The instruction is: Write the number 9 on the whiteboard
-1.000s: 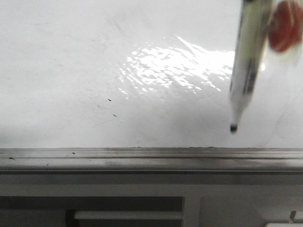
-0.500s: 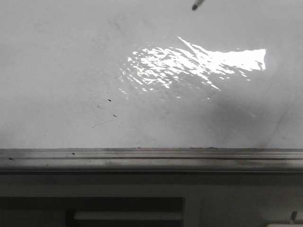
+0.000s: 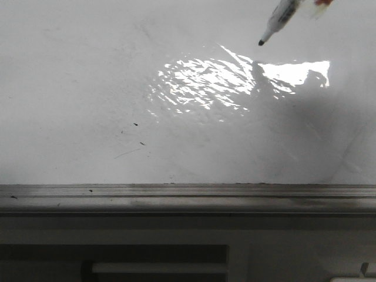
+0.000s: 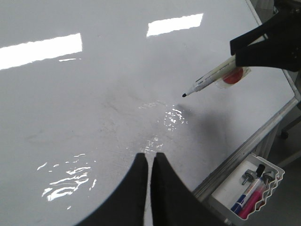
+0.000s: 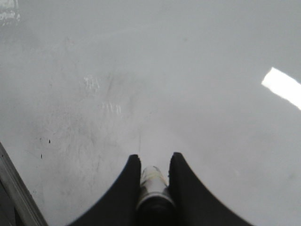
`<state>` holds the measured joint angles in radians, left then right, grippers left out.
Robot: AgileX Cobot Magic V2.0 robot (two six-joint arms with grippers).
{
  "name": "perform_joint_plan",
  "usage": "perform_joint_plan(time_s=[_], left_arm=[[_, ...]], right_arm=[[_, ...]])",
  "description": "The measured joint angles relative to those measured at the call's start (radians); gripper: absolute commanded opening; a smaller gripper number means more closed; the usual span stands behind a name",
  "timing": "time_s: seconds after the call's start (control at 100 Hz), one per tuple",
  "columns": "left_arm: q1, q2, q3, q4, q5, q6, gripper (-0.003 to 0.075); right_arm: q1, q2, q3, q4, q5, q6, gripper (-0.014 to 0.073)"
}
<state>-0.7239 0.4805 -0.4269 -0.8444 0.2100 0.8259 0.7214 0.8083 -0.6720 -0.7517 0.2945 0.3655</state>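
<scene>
Glossy whiteboard (image 3: 88, 88) fills the surface; no number 9 on it yet, only specks and faint scratches. Marker (image 4: 211, 77) hangs tip-down at a slant, tip just off the board, judged poised to start the loop. Right hand (image 5: 153, 162) is clamped on the marker barrel, reaching in from the board's far right. Left hand (image 4: 150, 160) hovers pinched together, empty. Pen tray (image 4: 251, 188) sits off the edge.
</scene>
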Motion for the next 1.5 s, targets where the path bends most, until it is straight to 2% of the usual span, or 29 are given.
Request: perform_joint_plan(time_s=[0.21,0.55,0.94,1.5], left_arm=[[0.000,0.000,0.000,0.000,-0.002,0.000,-0.0020],[0.000,0.000,0.000,0.000,-0.002,0.000,-0.0020],[0.000,0.000,0.000,0.000,-0.004,0.000,-0.0020],[0.000,0.000,0.000,0.000,-0.004,0.000,-0.0020]], right_arm=[[0.000,0.057,0.000,0.000,0.021,0.012,-0.0040],[0.000,0.123,-0.002,0.045,-0.056,0.056,-0.0042],[0.006,0.062,-0.009,0.097,0.107,0.070,-0.0052],[0.008,0.128,-0.104,0.055,0.148,0.076,-0.0052]])
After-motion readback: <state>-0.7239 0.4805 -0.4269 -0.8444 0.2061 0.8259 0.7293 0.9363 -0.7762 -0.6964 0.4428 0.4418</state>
